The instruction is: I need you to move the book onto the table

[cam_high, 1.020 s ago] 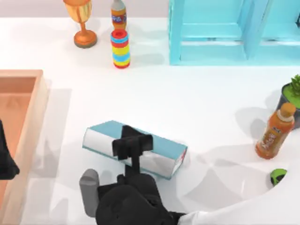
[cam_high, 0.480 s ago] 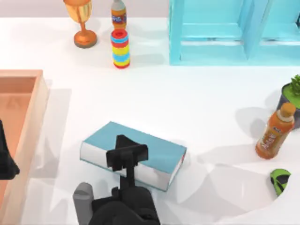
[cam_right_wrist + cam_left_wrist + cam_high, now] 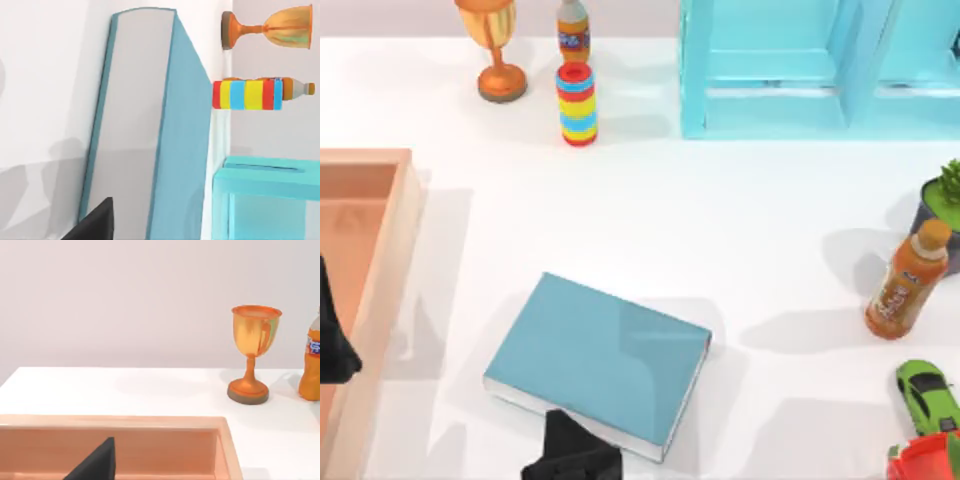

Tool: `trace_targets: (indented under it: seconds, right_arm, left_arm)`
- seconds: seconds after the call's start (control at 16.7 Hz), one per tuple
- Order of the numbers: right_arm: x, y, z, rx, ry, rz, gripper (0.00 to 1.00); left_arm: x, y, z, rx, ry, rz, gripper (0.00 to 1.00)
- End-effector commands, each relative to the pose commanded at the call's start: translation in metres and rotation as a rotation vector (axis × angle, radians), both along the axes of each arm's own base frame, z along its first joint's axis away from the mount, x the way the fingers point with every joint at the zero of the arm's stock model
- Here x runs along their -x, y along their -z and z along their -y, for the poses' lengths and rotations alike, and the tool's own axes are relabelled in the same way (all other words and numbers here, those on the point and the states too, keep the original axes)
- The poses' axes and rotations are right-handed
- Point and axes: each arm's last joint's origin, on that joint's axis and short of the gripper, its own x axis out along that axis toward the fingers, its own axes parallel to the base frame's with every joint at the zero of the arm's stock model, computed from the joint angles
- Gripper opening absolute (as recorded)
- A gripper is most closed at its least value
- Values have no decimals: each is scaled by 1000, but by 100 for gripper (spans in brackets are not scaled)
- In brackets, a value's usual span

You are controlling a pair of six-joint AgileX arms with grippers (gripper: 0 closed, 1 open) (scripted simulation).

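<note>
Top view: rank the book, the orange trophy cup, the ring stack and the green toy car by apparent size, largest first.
1. book, by far the largest.
2. ring stack and orange trophy cup: look alike; the cup is cut by the frame edge, so unranked.
3. green toy car, smallest.

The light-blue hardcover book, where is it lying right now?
In the top view the light-blue hardcover book lies flat on the white table, left of centre near the bottom edge, right of the light-brown wooden box.
</note>
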Motion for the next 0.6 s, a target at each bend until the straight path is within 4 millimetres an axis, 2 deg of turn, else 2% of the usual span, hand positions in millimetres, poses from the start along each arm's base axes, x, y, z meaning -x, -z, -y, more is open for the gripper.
trace_targets:
  seconds: [0.24, 0.6]
  right_arm:
    - [25, -6, 7, 7, 28, 29, 100]
    - [32, -8, 13, 39, 43, 59, 100]
  left_arm:
    - [0, 0, 0, 0, 0, 0, 100]
    - [0, 0, 0, 0, 0, 0, 100]
